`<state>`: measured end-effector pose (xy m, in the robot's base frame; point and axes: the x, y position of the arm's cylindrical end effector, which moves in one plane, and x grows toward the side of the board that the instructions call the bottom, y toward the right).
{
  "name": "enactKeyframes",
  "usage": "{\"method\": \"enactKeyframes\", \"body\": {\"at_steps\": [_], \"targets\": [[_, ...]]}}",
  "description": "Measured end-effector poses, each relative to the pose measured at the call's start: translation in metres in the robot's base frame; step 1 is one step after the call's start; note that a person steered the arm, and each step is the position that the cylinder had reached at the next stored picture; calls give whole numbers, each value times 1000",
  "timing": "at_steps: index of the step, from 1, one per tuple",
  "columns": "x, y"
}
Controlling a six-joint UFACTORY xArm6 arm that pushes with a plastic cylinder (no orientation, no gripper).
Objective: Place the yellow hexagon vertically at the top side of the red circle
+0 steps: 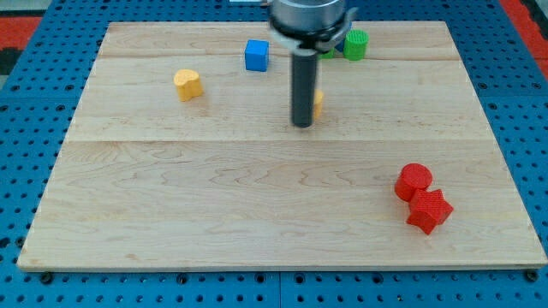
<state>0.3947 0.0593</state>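
The yellow hexagon (318,103) sits near the board's upper middle, mostly hidden behind my rod; only its right edge shows. My tip (302,125) is moving close to the board, in front of the hexagon. The red circle (414,180) lies at the view's lower right, far from my tip, with a red star (430,211) touching its lower right side.
A yellow heart (188,85) lies at the upper left. A blue cube (256,56) sits left of the rod near the top. A green block (355,44) stands at the top, with another green piece partly hidden behind the arm. The wooden board (171,205) ends on blue pegboard.
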Motion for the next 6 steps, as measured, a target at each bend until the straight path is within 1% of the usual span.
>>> {"method": "enactKeyframes", "body": {"at_steps": [1, 2, 3, 4, 5, 6], "targets": [[4, -60], [-38, -44], [-64, 37], [-9, 76], [-15, 63], [20, -51]]}}
